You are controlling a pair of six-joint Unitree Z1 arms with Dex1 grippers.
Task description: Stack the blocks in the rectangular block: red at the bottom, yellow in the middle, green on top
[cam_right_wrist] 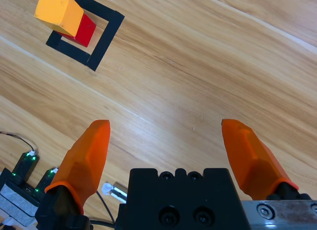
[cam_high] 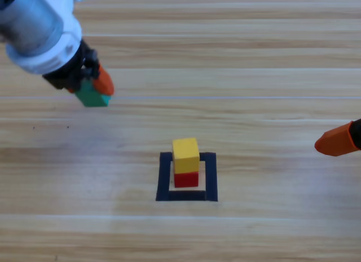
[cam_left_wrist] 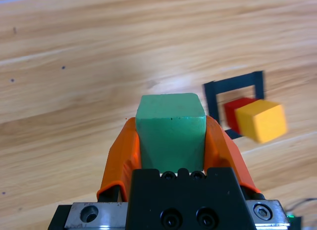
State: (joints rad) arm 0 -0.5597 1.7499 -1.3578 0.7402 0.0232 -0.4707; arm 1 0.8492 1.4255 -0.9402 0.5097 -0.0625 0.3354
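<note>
While its two orange jaws press against opposite sides of the green cube (cam_left_wrist: 171, 128), the left gripper (cam_high: 93, 88) sits at the upper left of the high view, well apart from the black tape square (cam_high: 186, 196). Seen from the left wrist camera, the teal-green cube fills the gap between the jaws, its front face and top edge standing out past the jaw tips. From overhead the cube shows just below the gripper's dark body, tilted, over the wooden table (cam_high: 254, 76); whether it touches the wood cannot be told.

Near the middle of the table lies the tape square, a hollow black outline. Inside its opening stands the red cube (cam_high: 186, 179), and the yellow cube (cam_high: 185, 155) rests squarely on top of it. Both wrist views show the same pair, yellow above red, within the outline.

At the right edge of the high view, level with the stack but well apart from it, the right gripper (cam_right_wrist: 170, 151) shows little more than an orange tip. Its wrist camera shows the jaws spread wide with only bare wood between them.
</note>
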